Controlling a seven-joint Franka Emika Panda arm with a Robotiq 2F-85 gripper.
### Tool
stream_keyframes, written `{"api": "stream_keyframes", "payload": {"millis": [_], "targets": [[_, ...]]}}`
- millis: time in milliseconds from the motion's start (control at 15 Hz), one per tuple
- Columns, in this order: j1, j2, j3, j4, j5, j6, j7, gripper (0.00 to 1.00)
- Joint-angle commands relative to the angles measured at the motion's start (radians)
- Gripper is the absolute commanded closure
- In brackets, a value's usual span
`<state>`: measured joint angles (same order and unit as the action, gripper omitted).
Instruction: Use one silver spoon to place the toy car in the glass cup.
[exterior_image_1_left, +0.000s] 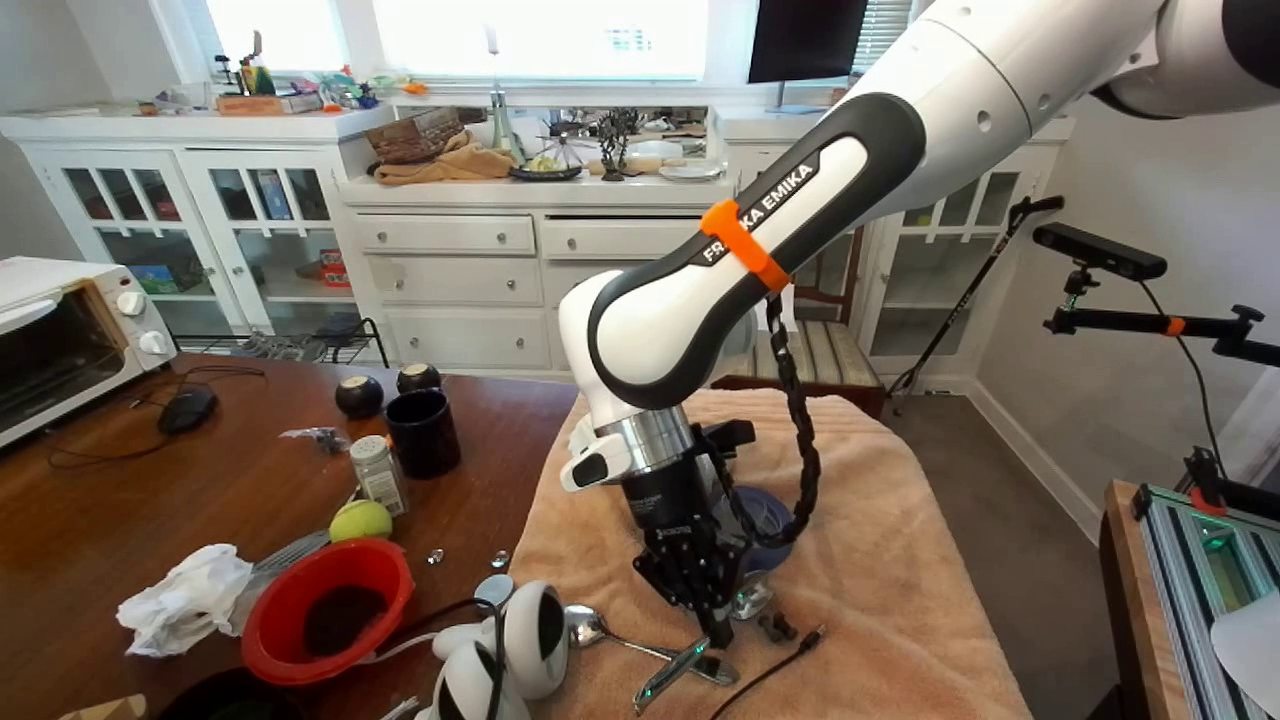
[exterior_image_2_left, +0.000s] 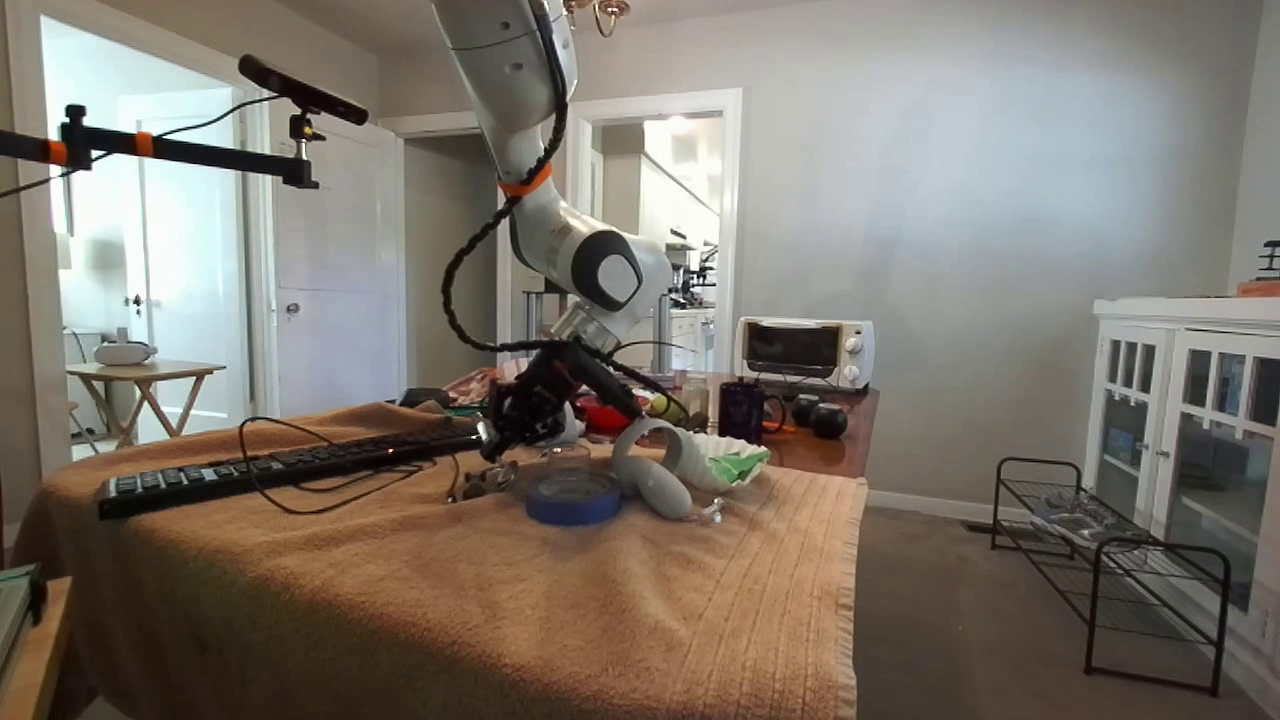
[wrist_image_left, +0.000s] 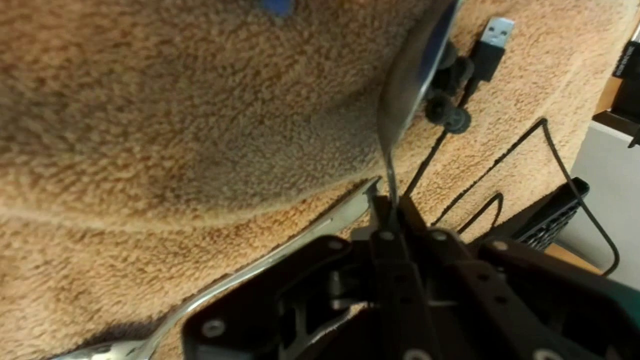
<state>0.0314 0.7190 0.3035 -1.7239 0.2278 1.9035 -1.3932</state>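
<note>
1. Wrist view: my fingers (wrist_image_left: 384, 212) are pinched tight on a silver spoon (wrist_image_left: 400, 105) by its handle; its tilted bowl reaches out to the far side.
2. Just right of that bowl and partly hidden by it, the toy car (wrist_image_left: 446, 90) lies on the peach towel (wrist_image_left: 125, 175), beside the plug (wrist_image_left: 492, 47) of a cable. I cannot tell whether bowl and car touch.
3. To my left, a second spoon (wrist_image_left: 305, 239) lies on the towel, the end of its handle near my fingers.
4. In an exterior view, the glass cup (exterior_image_2_left: 568, 458) stands inside or behind the blue tape (exterior_image_2_left: 573, 507); I cannot tell which.
5. Left of the towel, the worktop (exterior_image_1_left: 505, 440) carries a red bowl (exterior_image_1_left: 285, 610), a tennis ball (exterior_image_1_left: 361, 520) and a dark mug (exterior_image_1_left: 424, 440).
</note>
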Motion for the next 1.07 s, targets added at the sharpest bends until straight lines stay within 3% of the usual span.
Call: {"api": "stream_keyframes", "payload": {"millis": [0,600,1000], "targets": [[0.014,-0.006,0.003,-0.008,0.015,0.077,-0.013,0.99],[0.006,0.024,0.045,0.004,0.040,-0.123,-0.077,0.99],[0.031,0.043,0.019,0.016,0.026,-0.126,-0.075,0.99]]}}
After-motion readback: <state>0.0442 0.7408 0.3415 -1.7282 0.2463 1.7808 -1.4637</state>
